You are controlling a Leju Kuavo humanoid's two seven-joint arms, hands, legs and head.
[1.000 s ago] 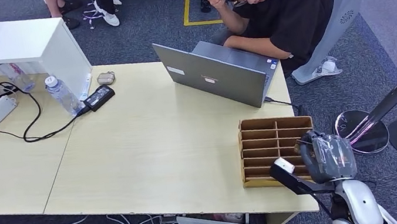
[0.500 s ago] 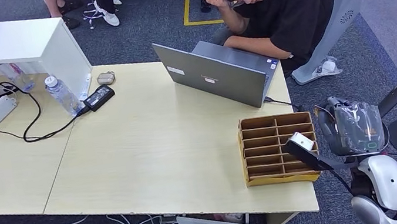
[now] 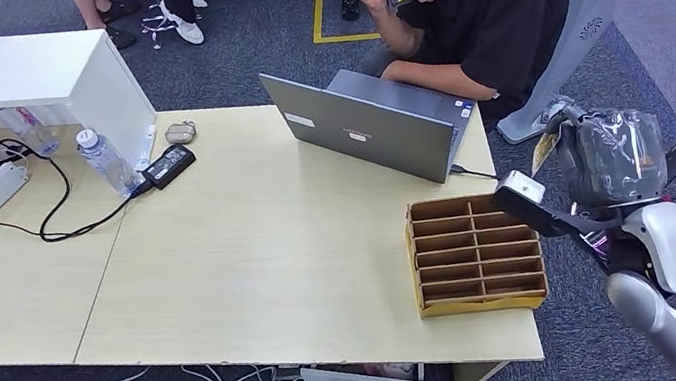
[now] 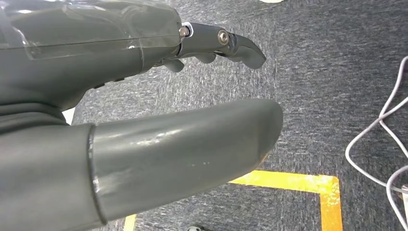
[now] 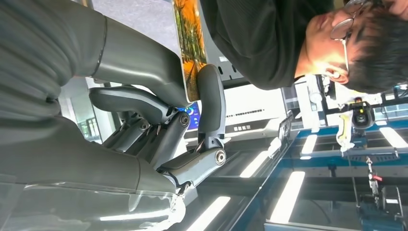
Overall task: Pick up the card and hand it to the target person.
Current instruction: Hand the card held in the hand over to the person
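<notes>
card (image 5: 189, 45) pinched edge-on between thumb and a finger of the right hand (image 3: 602, 156), raised past the table's (image 3: 254, 264) right edge. person (image 3: 479, 8) sits beyond the far right corner, ahead-left of the hand. left hand (image 4: 144, 96) hangs over floor, holding nothing, fingers apart.

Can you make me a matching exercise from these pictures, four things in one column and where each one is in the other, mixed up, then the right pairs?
Things
1. card
2. laptop
3. wooden sorter box
4. water bottle

Places
A. lying flat at the table's near right corner
B. open in front of the seated person
C. pinched in the robot's right hand
D. standing by the white shelf beside a black power adapter

Pairs: 1-C, 2-B, 3-A, 4-D
</notes>
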